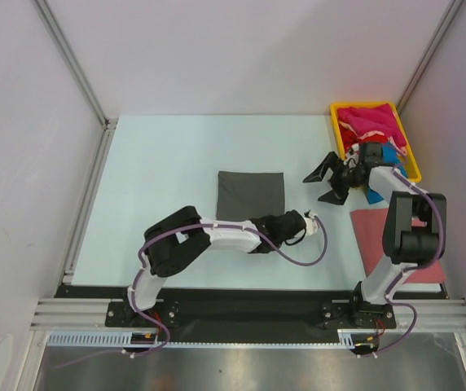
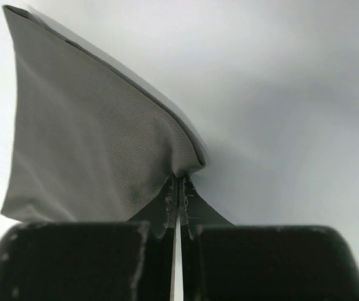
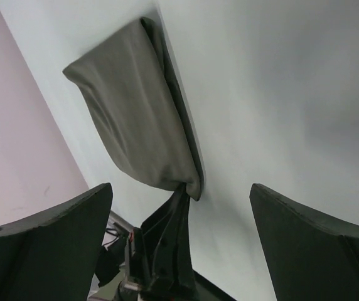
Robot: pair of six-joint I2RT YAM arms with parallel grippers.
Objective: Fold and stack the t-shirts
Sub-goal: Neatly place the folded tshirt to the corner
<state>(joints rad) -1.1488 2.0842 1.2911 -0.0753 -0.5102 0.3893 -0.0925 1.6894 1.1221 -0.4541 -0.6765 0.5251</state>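
dark grey t-shirt (image 1: 251,195): folded flat rectangle, middle of table (image 1: 160,163) | long side left-right, edges square with table | left fingers (image 2: 164,210): pinched shut on its near right corner | right fingers (image 3: 48,251): wide apart, empty

blue t-shirt (image 1: 372,195) mostly behind right arm (image 1: 412,232), salmon t-shirt (image 1: 371,236) partly

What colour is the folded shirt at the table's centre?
The shirt is plain dark grey; top external view.
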